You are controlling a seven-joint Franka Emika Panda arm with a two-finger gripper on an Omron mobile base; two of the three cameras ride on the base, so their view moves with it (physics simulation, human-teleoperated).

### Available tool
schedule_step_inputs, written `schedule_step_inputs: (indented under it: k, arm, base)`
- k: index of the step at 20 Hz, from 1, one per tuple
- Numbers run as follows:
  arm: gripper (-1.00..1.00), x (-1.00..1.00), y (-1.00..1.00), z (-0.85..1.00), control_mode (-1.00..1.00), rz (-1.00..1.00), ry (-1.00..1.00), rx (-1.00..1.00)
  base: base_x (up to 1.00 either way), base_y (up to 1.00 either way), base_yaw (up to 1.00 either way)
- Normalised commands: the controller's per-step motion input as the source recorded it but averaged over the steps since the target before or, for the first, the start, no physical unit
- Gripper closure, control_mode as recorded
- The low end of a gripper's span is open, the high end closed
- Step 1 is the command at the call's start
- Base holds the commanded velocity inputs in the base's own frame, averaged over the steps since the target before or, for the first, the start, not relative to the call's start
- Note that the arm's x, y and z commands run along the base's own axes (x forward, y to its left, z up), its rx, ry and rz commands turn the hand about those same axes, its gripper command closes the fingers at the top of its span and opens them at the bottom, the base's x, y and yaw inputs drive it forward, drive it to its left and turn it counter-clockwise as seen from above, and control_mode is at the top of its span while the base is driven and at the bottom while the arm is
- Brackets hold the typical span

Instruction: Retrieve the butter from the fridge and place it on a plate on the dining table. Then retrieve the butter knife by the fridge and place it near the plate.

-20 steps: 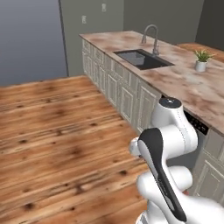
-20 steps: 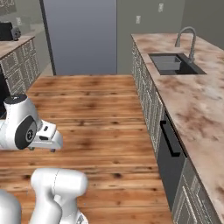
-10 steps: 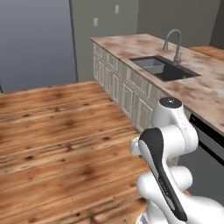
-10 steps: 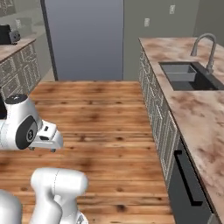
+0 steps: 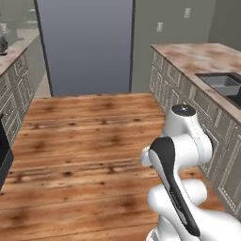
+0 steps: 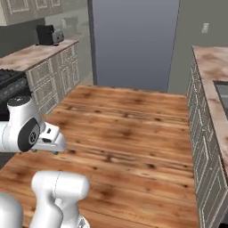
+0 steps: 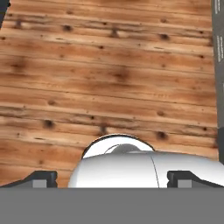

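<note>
Looking across the room, the wooden floor (image 5: 89, 155) is the biggest thing, with brown planks and dark knots running from the robot's base up to the far wall. At the far end stands a tall, flat blue-grey panel, set between the cabinets on both sides. On the right there is a long counter (image 5: 202, 56) with a marbled brown and cream top on cream cabinets (image 6: 202, 147), and a dark sink (image 5: 226, 84) is sunk into it. On the left there is another marbled counter (image 6: 31, 53) on cream cabinets, and a small dark toaster (image 6: 48, 34) sits on it near the wall. Just beside that counter is a black stove (image 6: 11, 82). The white arm is folded low in front of the base. In the hand view the gripper (image 7: 111, 179) points down at the floor, its two dark tips stand wide apart, and it has nothing between them.
</note>
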Motion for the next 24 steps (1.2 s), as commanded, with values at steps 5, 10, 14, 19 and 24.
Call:
schedule_step_inputs:
  k: [5, 10, 14, 19, 24]
  arm:
    - [-1.00, 0.00, 0.00, 0.00, 1.00, 0.00, 0.00, 0.00]
    - [-1.00, 0.00, 0.00, 0.00, 1.00, 0.00, 0.00, 0.00]
    - [-1.00, 0.00, 0.00, 0.00, 1.00, 0.00, 0.00, 0.00]
    - [-1.00, 0.00, 0.00, 0.00, 1.00, 0.00, 0.00, 0.00]
    - [-1.00, 0.00, 0.00, 0.00, 1.00, 0.00, 0.00, 0.00]
  base:
    - [0.03, 0.51, 0.58]
    - [0.03, 0.62, 0.56]
    - [0.36, 0.27, 0.49]
    - [0.34, 0.19, 0.44]
    - [0.43, 0.09, 0.38]
